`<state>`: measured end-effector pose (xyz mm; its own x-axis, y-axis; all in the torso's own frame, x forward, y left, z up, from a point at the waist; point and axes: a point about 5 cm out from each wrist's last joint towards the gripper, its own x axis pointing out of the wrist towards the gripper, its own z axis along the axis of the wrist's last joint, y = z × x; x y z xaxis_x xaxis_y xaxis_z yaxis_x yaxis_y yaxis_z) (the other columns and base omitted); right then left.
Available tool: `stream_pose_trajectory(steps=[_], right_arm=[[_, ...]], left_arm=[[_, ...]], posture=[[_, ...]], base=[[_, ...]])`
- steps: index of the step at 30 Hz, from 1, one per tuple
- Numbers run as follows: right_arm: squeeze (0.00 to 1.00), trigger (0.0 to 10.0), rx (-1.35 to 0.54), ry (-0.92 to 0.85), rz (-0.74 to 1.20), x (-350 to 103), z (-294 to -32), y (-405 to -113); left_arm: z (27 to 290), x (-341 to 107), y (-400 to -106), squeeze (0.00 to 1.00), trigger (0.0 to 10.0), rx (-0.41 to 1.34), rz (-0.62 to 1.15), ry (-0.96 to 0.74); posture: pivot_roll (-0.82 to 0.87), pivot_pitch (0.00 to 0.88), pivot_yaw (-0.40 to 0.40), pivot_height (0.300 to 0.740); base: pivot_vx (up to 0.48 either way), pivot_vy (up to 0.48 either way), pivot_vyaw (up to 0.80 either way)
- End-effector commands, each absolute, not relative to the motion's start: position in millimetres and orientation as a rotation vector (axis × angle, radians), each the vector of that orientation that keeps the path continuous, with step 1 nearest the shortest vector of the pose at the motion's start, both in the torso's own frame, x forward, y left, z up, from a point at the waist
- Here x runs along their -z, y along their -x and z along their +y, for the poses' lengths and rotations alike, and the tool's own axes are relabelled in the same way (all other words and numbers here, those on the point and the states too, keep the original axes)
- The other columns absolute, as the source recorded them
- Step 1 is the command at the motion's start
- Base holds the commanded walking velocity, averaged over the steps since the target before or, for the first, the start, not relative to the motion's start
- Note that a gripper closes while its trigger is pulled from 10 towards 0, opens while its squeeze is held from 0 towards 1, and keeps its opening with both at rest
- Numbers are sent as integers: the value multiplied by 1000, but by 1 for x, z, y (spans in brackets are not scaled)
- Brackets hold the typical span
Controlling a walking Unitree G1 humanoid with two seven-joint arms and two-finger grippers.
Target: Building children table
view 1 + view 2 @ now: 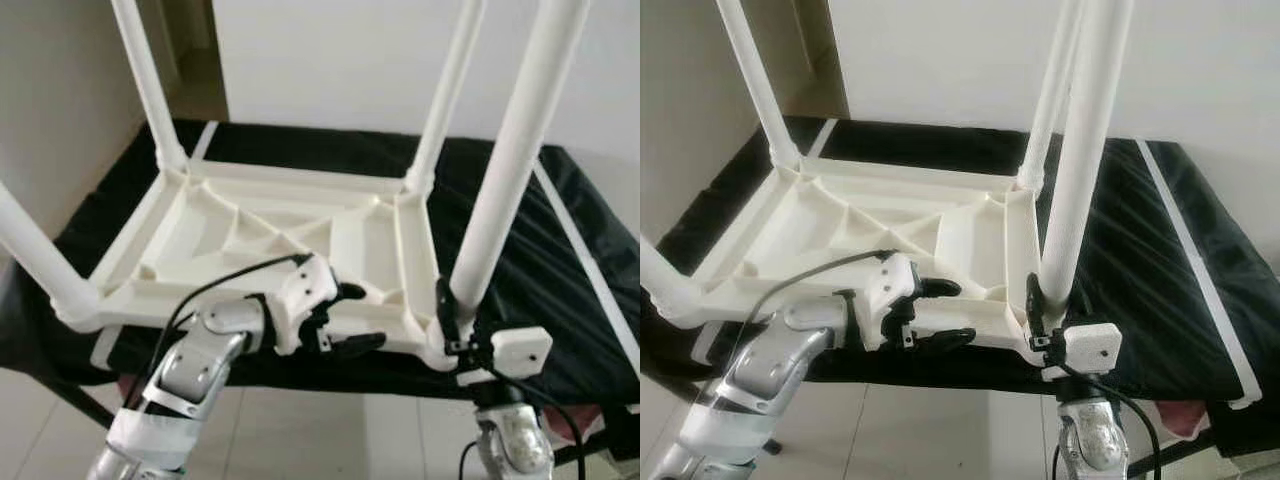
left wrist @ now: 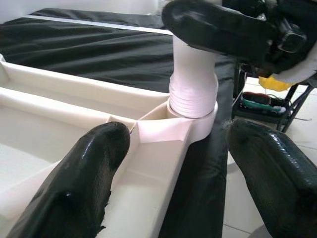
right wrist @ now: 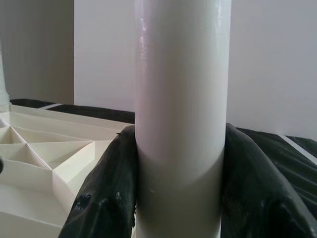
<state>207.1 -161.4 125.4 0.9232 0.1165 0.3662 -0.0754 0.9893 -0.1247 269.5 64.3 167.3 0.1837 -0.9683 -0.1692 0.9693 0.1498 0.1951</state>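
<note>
- White table top (image 1: 270, 235) lies upside down on black cloth (image 1: 540, 260); leg tops cut off.
- Right gripper (image 1: 1037, 305) clenched round near leg (image 1: 510, 170).
- Left gripper (image 1: 352, 318) released, straddling frame edge.

right pincer (image 1: 447, 312) clamps near leg (image 1: 510, 160) | left pincer (image 1: 362, 318) spread at tabletop (image 1: 250, 235) rim

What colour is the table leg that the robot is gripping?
White, or slightly creamy. The leg shows best in the right wrist view.
</note>
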Motion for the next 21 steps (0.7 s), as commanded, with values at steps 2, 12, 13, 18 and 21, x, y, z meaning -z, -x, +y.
stream_pose_trajectory(steps=[2, 12, 13, 18, 21], right_arm=[[0, 10000, -100, 106, -113, -76, -167, -190], [0, 10000, -33, 53, -84, -71, -179, -191], [0, 10000, -21, 29, -81, -71, -180, -192], [0, 10000, 12, 16, -68, -76, -181, -203], [0, 10000, 21, -9, -54, -79, -182, -210]], left_arm=[[64, -171, -272, 0, 10000, 1353, -13, -292], [62, -172, -271, 0, 10000, 1375, -17, -298], [61, -172, -271, 0, 10000, 1378, -17, -299], [61, -172, -271, 0, 10000, 1383, -16, -301], [61, -171, -272, 0, 10000, 1386, -15, -303]], posture=[[-3, 57, 26, 740], [-14, 47, 44, 740], [-14, 47, 44, 740], [-13, 45, 47, 740], [-13, 41, 45, 740]], base=[[0, 0, 0], [0, 0, 0], [0, 0, 0], [0, 0, 0], [0, 0, 0]])
